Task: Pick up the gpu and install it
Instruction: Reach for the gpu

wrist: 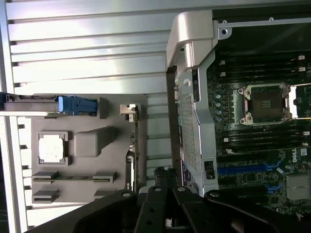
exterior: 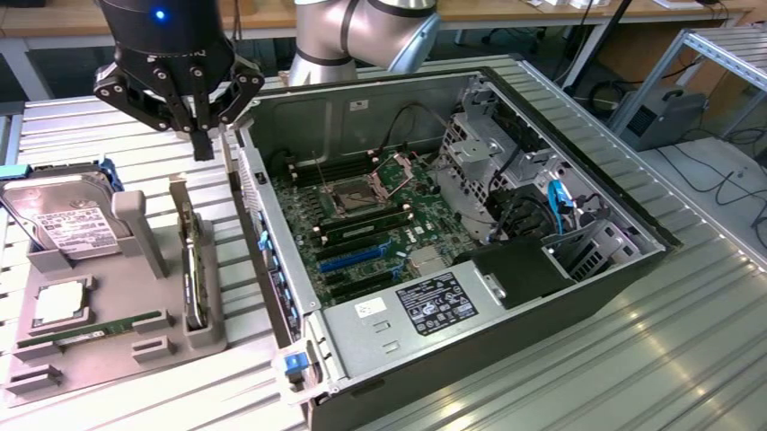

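Claw (exterior: pixel 201 144), clenched and empty, hovers near the graphics card (exterior: pixel 189 260) standing upright in its grey holder (exterior: pixel 198 337) on the table (exterior: pixel 671 359); pickup not begun. Wrist view: the graphics card (wrist: pixel 131 160) runs edge-on beside the claw (wrist: pixel 165 177), so grasping likely calls for opened jaws centred over it.

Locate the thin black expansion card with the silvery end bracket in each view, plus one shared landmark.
Exterior view: the gpu stands on edge in the grey holder tray, on its side nearest the open computer case.
Wrist view: the gpu shows edge-on along the tray's edge, beside the case's wall.
Shared landmark: the square silvery processor chip lying in the tray.
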{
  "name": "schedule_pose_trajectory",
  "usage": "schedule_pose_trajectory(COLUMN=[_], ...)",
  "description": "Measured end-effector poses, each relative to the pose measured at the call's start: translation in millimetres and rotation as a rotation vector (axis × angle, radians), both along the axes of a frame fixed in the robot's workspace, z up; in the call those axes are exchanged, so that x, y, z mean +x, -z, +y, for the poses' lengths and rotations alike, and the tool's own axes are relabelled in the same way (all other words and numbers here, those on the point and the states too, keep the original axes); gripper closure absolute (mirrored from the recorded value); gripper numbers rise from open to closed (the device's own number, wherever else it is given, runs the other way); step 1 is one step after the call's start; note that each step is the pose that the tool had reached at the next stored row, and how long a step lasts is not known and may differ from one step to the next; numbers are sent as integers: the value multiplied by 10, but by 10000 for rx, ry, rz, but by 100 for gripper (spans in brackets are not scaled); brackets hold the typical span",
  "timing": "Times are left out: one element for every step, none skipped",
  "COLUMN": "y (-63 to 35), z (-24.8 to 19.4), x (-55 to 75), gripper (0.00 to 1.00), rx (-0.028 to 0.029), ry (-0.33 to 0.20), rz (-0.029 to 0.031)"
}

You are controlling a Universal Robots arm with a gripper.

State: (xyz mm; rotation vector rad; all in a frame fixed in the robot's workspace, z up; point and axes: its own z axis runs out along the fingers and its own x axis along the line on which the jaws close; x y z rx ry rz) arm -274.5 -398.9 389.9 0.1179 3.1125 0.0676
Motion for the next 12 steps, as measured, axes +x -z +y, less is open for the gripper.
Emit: schedule_pose_trajectory(y=[1,1,1,1,2,3,3,3,3,3,3,4], z=[0,0,0,0,0,0,0,0,0,0,0,0], x=[-4,-8,-12,-16,-19,-24,-30,-35,-39,-43,-48,-53], gripper=[89,89,89,89,89,89,89,89,89,89,89,89], rx=[0,0,0,0,1,1,1,1,1,0,0,0], ry=[1,1,0,1,1,1,0,1,1,1,1,1], rz=[-1,-1,0,0,-1,-1,-1,-1,-1,0,0,0])
